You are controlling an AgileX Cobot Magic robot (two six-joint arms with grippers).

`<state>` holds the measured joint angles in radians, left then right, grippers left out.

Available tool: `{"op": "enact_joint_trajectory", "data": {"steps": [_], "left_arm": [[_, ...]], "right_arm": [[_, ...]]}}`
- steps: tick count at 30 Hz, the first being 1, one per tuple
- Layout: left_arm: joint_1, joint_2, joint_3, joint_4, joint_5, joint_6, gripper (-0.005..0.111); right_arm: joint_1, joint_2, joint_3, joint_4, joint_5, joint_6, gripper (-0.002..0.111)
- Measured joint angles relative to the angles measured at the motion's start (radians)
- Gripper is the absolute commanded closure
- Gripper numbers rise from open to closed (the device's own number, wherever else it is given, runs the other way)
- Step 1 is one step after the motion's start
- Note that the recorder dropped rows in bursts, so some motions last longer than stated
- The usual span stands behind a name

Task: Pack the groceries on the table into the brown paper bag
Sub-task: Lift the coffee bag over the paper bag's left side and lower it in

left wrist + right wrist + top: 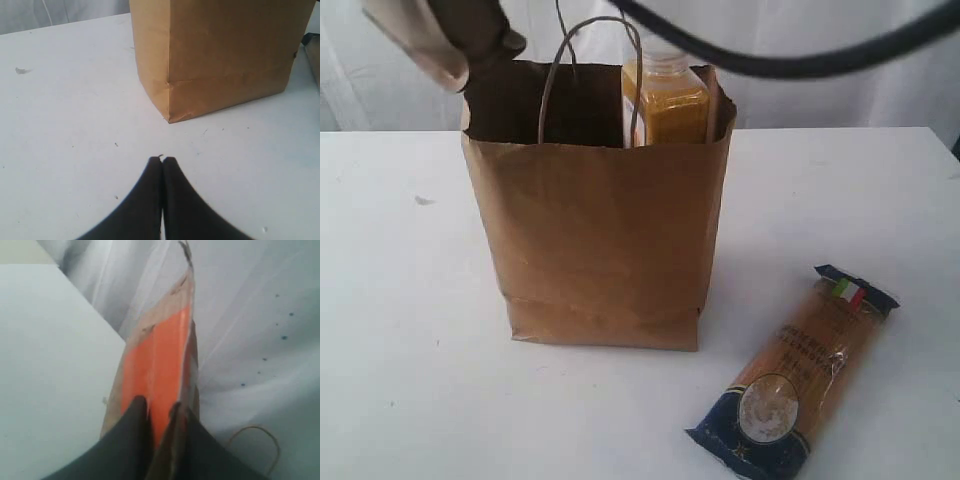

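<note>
Clamped in right gripper [157, 405]: small orange-labelled kraft pouch [157, 350].
It juts out between both dark fingers [135, 430]; left gripper [162, 160] pressed closed, near tall brown paper bag [225, 55].

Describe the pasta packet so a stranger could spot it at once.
Find the tall brown paper bag standing on the white table. Right of it in the exterior view, nearer the camera, lies the long pasta packet. Unlike the orange bottle inside the bag, it lies flat outside, with dark blue ends.
</note>
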<state>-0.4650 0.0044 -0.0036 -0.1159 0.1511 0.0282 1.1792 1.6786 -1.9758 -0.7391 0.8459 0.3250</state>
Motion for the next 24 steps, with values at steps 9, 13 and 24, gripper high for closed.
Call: {"op": "enact_joint_trajectory", "data": {"steps": [9, 13, 24], "left_arm": [[0.0, 0.0, 0.0, 0.0, 0.0, 0.0, 0.107], [0.0, 0.0, 0.0, 0.0, 0.0, 0.0, 0.107], [0.0, 0.0, 0.0, 0.0, 0.0, 0.0, 0.107]], "right_arm": [[-0.109, 0.003, -0.005, -0.015, 0.005, 0.012, 0.108], [-0.127, 0.015, -0.005, -0.017, -0.003, 0.012, 0.108], [-0.131, 0.083, -0.005, 0.007, 0.012, -0.078, 0.108]]}}
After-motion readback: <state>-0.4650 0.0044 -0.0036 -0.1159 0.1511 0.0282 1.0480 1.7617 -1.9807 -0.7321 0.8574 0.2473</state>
